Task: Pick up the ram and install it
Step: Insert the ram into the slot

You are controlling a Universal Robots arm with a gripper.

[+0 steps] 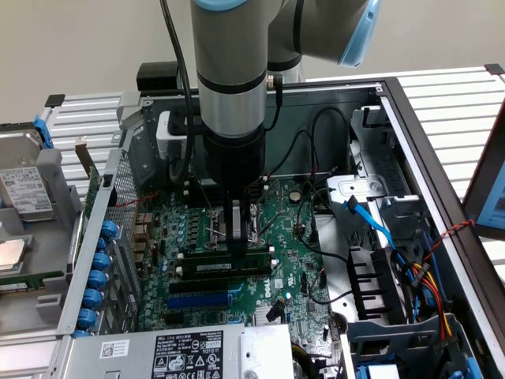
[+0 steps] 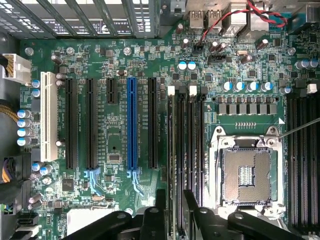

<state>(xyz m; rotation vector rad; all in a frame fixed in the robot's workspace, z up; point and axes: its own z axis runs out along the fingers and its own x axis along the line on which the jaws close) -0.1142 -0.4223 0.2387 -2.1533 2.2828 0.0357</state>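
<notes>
The arm stands down inside the open computer case (image 1: 410, 158), over the motherboard (image 1: 292, 237), and the work looks late in the install step. In the exterior view the ram (image 1: 225, 268) lies along one of the long black slots (image 1: 221, 254), near the middle of the board, just on the far side of the blue slot (image 1: 197, 301). Its white sticker faces the camera. It appears to sit in the slot rather than above it, but whether it is pressed fully home and latched I cannot tell.

The pincer (image 1: 243, 246) comes straight down onto the ram's top edge, toward the exterior view's right half of the stick. Its fingers (image 2: 192, 212) stand narrow, close on either side of the stick's edge in the wrist view, but with a gap, so I judge they are not gripping the ram.

The empty processor socket (image 2: 245, 172) lies just beside the slots, untouched.
</notes>
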